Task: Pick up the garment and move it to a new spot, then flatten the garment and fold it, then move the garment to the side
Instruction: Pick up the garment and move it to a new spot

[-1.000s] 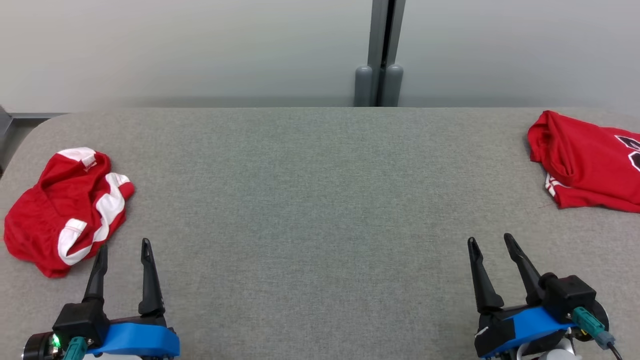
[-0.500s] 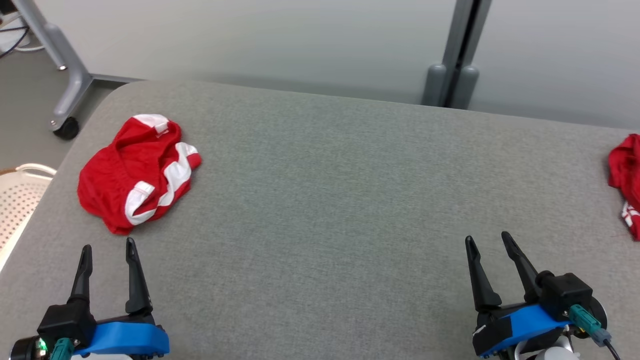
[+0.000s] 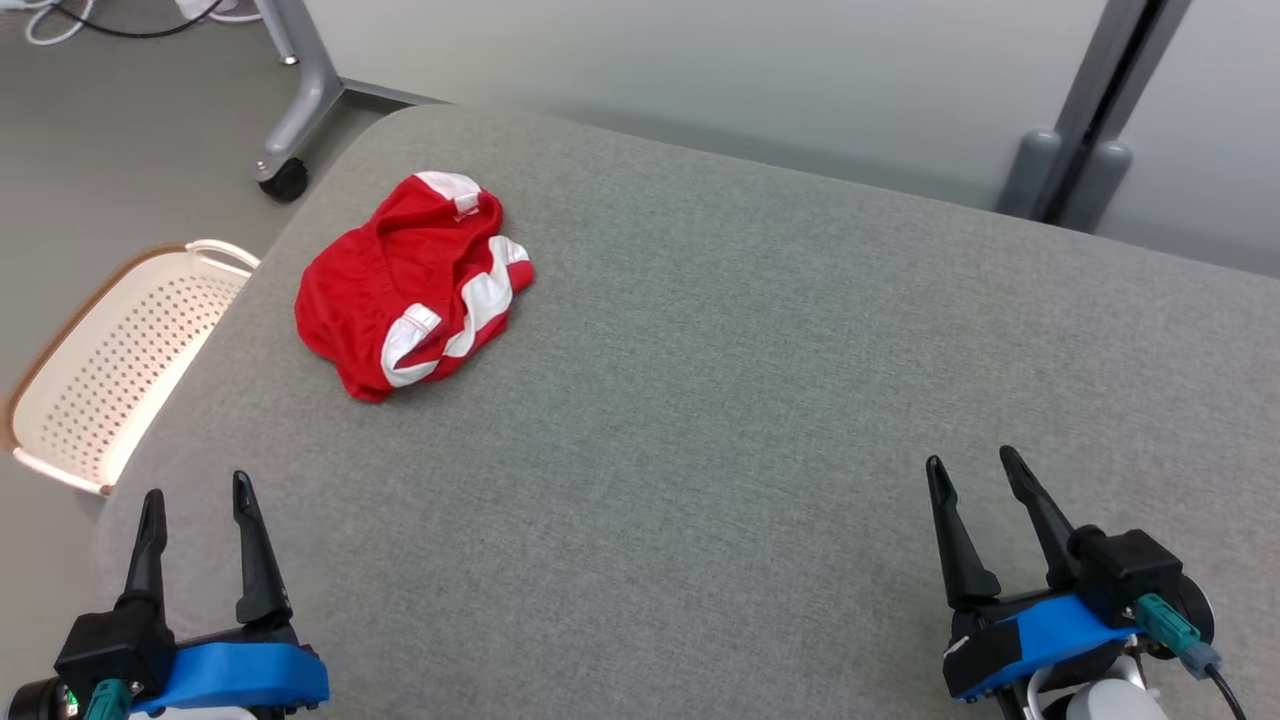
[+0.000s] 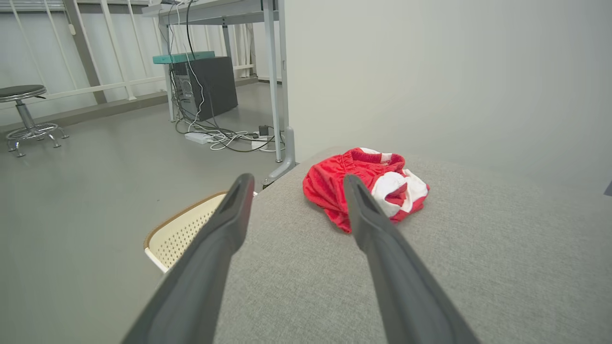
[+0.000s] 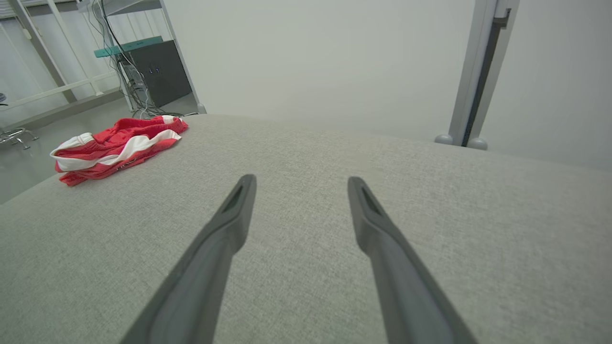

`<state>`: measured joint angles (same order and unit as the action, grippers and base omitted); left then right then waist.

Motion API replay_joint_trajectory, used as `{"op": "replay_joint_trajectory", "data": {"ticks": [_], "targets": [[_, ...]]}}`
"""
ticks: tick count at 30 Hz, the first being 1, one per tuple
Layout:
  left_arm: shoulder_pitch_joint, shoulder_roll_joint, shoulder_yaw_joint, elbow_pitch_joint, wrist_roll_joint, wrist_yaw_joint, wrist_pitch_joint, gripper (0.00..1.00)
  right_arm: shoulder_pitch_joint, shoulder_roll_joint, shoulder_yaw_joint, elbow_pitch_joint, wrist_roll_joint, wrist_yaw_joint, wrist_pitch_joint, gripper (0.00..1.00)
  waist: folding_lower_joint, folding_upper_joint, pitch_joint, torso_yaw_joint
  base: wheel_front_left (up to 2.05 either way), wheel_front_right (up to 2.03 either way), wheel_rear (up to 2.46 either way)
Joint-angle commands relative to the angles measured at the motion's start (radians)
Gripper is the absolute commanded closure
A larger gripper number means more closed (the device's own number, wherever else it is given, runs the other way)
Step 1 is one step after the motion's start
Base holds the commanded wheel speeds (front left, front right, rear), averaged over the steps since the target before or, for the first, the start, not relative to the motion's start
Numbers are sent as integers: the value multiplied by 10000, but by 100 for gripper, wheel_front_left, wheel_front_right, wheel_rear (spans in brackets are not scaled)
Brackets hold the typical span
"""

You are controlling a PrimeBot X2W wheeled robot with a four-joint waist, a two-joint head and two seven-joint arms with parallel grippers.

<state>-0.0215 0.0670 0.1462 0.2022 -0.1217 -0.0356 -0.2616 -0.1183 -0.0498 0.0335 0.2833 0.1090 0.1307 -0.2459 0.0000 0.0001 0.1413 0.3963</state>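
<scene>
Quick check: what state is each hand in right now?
Left hand: open, holding nothing.
Right hand: open, holding nothing.

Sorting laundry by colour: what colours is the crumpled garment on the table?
Red with white stripes and trim; the garment shows best in the head view.

garment [image 3: 415,285]: on table [image 3: 700,400], far left | basket [image 3: 110,370]: apparently floor, beside table's left edge
</scene>
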Motion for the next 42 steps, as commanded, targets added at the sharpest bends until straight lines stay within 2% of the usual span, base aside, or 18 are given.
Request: {"op": "replay_joint_trajectory", "data": {"ticks": [1, 12, 19, 24, 29, 35, 42], "targets": [[31, 17, 1, -33, 0, 21, -45, 0, 1, -31, -16, -50, -22, 1, 39, 0, 0, -1, 95, 142, 0, 0, 0], [151, -29, 187, -124, 6, 38, -45, 0, 193, -49, -10, -269, -88, 1, 213, 0, 0, -1, 107, 604, 0, 0, 0], [20, -20, 268, -110, -13, 65, -45, 0, 177, -112, 41, -324, -110, 1, 257, 0, 0, -1, 130, 410, 0, 0, 0], [-528, 264, 368, 80, 49, -57, -45, 0, 72, -197, -126, -441, -205, 1, 280, 0, 0, -1, 283, 169, 0, 0, 0], [-1716, 807, 574, 629, -36, -165, -45, 0, -266, -415, -347, -847, -361, 1, 415, 0, 0, -1, 753, -243, 0, 0, 0], [-3463, 1510, 934, 1421, -304, -249, -38, 0, -649, -747, -618, -1711, -502, 1, 766, 0, 0, -1, 1757, -1064, 0, 0, 0], [-5640, 2666, 1337, 2751, -664, -396, -30, 0, -888, -1007, -1121, -3189, -658, 1, 1245, 0, 0, -1, 3192, -1991, 0, 0, 0]]}}
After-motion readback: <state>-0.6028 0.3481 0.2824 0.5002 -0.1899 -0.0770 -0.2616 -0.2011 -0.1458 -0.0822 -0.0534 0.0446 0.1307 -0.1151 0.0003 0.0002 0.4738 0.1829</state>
